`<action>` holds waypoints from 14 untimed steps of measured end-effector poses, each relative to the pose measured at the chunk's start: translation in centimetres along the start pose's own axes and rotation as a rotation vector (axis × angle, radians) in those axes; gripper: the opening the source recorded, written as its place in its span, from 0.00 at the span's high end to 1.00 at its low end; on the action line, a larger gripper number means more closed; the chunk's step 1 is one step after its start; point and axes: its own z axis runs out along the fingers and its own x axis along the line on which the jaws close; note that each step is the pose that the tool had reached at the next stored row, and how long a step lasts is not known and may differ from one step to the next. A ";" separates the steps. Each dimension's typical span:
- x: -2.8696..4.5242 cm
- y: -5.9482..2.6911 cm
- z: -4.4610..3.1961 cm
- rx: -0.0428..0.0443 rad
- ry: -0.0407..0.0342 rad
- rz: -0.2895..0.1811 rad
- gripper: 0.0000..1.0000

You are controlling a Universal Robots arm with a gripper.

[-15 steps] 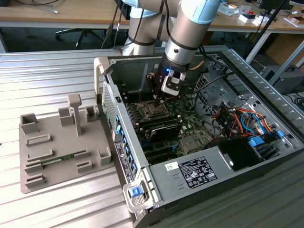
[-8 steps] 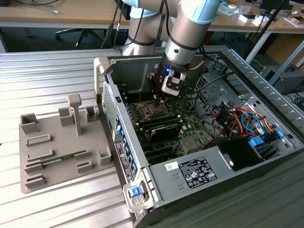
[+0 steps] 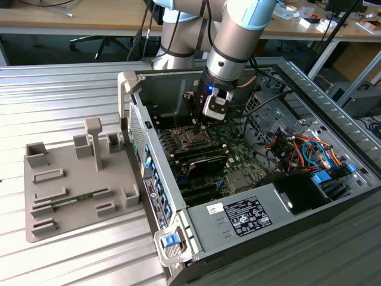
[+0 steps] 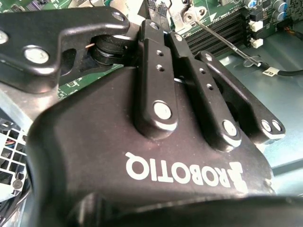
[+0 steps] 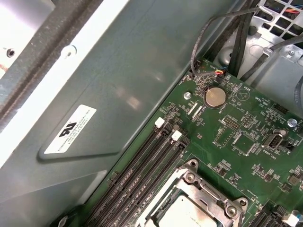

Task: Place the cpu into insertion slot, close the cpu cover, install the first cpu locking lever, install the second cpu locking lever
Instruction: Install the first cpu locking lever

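Note:
In the exterior view my gripper (image 3: 195, 127) reaches down into the open computer case, its tip just above the insertion slot (image 3: 193, 139) on the green board. The first wrist view shows the cpu (image 5: 182, 218), silver-grey, lying in the slot with the silver cpu cover (image 5: 201, 188) folded down around it. In the second wrist view the two black fingers (image 4: 152, 45) stand pressed together, tips by a silver metal frame. A thin metal locking lever (image 4: 222, 41) runs out from that frame past the memory slots (image 4: 222, 26).
The case's grey side wall (image 5: 118, 94) rises close beside the memory slots (image 5: 142, 165). A coin battery (image 5: 214, 97) and cables (image 3: 297, 146) lie around the socket. A grey fixture tray (image 3: 71, 179) sits on the metal table at the exterior view's left.

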 end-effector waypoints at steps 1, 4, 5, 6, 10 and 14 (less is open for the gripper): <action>0.00 0.00 0.00 0.0001 -0.0001 -0.001 0.90; 0.00 0.00 0.00 0.0004 -0.0007 -0.009 0.90; 0.00 0.00 0.00 0.0005 -0.0009 -0.012 0.90; 0.00 0.00 0.00 0.0007 -0.0011 -0.015 0.90; 0.00 0.00 0.00 0.0017 -0.0026 -0.035 0.90; 0.00 0.00 0.00 0.0025 -0.0041 -0.055 0.90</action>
